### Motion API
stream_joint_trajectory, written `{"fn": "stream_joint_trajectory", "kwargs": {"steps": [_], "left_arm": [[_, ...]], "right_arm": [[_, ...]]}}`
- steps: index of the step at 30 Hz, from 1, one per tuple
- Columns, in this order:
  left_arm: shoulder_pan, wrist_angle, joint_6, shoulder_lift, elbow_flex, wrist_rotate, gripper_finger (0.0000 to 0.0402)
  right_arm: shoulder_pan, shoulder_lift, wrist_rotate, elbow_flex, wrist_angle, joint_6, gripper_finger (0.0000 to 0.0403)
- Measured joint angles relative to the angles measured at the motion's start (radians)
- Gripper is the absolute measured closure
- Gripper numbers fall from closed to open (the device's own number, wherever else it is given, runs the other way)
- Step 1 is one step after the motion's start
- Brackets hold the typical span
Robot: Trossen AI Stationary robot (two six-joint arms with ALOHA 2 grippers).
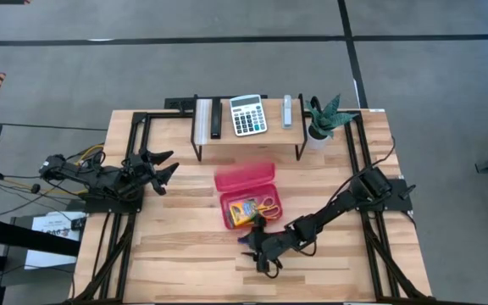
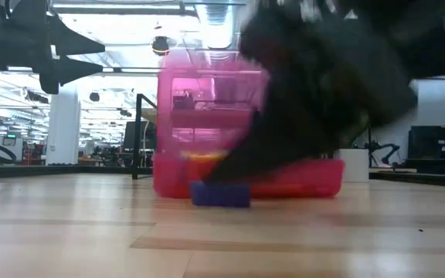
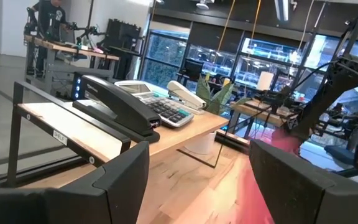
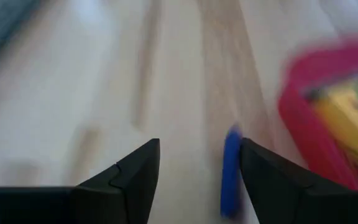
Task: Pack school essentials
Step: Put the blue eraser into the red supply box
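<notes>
1. On the wooden table (image 1: 185, 263), the biggest piece is a raised shelf (image 1: 248, 140) at the far edge, carrying a grey calculator (image 1: 247, 114) and staplers, with a potted plant (image 1: 323, 119) on the table beside its end; none of these look like part of the packing.
2. In front of the shelf lies the red translucent case (image 1: 246, 196), lid open. The yellow-green crayon box (image 1: 244, 212) and the yellow-handled scissors (image 1: 268, 204) already lie inside it.
3. The left gripper (image 1: 166, 165) waits well off to the side, raised above the table, its jaws wide apart and holding nothing.
4. The right gripper (image 4: 197, 163) is low at the near edge of the case, jaws apart, with the blue eraser (image 4: 231, 169) between them but close against one finger rather than centred.
5. The eraser rests on the table just in front of the case wall, not yet lifted or gripped.
6. Risk, as I judge it: because the eraser sits off-centre, closing may push it sideways or flip it out rather than pinch it. The case wall is close, so a finger could also catch it and shove the case.
</notes>
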Motion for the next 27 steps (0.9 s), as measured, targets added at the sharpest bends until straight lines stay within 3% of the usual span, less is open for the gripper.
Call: {"fn": "stream_joint_trajectory", "kwargs": {"steps": [13, 17, 27], "left_arm": [[0.0, 0.0, 0.0, 0.0, 0.0, 0.004, 0.0139], [0.0, 0.0, 0.0, 0.0, 0.0, 0.003, 0.0139], [0.0, 0.0, 0.0, 0.0, 0.0, 0.0, 0.0139]], "right_arm": [[-0.002, -0.021, 0.001, 0.067, -0.163, 0.03, 0.0163], [0.001, -0.02, 0.068, 0.067, -0.231, 0.064, 0.0163], [0.009, -0.006, 0.091, 0.067, -0.227, 0.091, 0.0163]]}}
